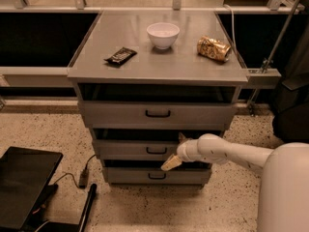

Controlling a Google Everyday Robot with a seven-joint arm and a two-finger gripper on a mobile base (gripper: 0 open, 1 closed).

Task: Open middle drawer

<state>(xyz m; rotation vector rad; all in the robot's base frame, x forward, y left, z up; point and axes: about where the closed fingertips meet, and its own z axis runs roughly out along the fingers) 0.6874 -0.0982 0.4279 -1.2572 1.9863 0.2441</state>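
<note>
The grey cabinet has three drawers alike. The middle drawer (130, 150) has a small black loop handle (156, 151) at its centre and stands a little out from the cabinet, with a dark gap above it. My gripper (176, 150) is at the drawer's front, just right of the handle, on the end of my white arm (227, 153) that reaches in from the right. It is open, with one tan finger (171, 162) below the front panel and the other finger (182, 137) at its top edge. The top drawer (157, 113) and the lowest drawer (157, 176) have the same black handles.
On the cabinet top (159, 64) lie a dark snack bar (120, 55), a white bowl (162, 35) and a gold crumpled bag (214, 48). A black flat case (24, 185) and a cable (83, 178) lie on the speckled floor at the left.
</note>
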